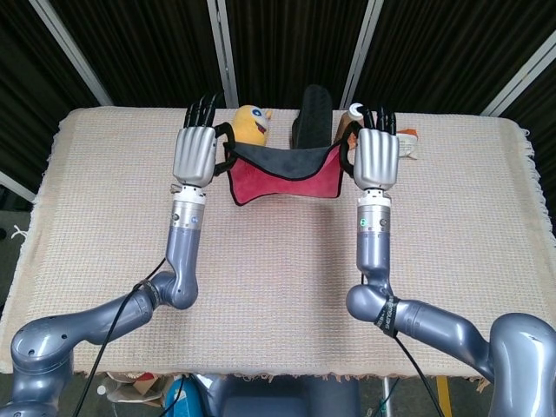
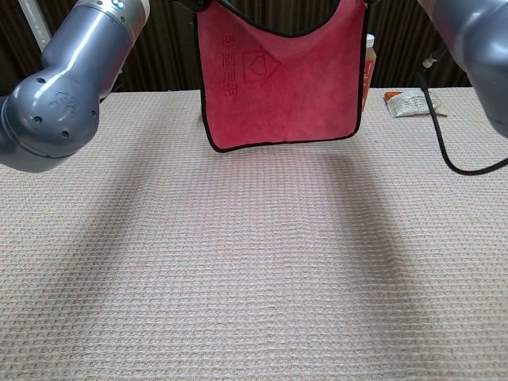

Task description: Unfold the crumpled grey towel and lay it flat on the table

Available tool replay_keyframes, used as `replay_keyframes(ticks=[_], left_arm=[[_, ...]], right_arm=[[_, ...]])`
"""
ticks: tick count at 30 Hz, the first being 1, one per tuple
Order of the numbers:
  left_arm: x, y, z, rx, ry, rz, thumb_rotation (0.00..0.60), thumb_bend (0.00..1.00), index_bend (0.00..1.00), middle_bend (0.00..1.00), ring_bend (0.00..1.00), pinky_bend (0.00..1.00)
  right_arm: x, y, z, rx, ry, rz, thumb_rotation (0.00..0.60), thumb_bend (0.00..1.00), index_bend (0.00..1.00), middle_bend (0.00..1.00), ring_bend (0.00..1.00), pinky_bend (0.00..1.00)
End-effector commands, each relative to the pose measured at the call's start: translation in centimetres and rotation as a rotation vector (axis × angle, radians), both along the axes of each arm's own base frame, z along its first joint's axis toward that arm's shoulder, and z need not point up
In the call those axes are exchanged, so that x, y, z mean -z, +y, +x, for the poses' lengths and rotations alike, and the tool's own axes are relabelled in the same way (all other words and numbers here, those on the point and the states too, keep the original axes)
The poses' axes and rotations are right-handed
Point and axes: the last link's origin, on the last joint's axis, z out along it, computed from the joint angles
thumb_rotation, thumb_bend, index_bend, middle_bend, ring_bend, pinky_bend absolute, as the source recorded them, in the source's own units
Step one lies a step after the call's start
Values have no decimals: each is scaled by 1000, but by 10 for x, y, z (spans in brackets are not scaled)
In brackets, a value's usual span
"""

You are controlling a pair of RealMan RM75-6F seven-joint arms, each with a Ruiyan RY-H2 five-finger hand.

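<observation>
I hold grey-and-red towel with black edging [image 1: 282, 174] in air above beige woven table [image 1: 278, 287], left robot hand [image 1: 195, 155] and right robot hand [image 1: 375, 158] each gripping top corner. Advice: lower both evenly, bottom edge first.

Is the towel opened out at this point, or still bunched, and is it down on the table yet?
Opened out, not yet down. The towel hangs as one flat sheet between the left hand and right hand, its lower edge above the table.
</observation>
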Motion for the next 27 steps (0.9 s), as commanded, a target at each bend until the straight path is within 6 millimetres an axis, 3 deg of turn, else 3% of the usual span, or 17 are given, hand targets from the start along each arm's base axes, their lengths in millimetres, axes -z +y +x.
replay_keyframes(ticks=[1,8,14,19,27], left_arm=[[8,6,8,9,15,-12,600,472,635,64,2,56],[7,18,29,43,10,13,600,472,633,65,2,56],[2,20,34,73,41,56,600,472,632,66,2,56],[7,9,24,80,33,42,600,472,632,66,2,55],[16,-26,-8,68,-20,-9,600,472,631,66,2,56]], right_arm=[[1,-9,5,-9,-8,-7,600,560,730,236,85,87],[-2,-21,8,-23,-10,-38,600,561,731,237,85,89],[-6,-18,8,-28,9,-55,600,561,731,237,85,89],[-4,-6,2,-16,22,-34,600,561,731,237,85,89],[15,29,-11,7,71,49,600,561,731,237,85,89]])
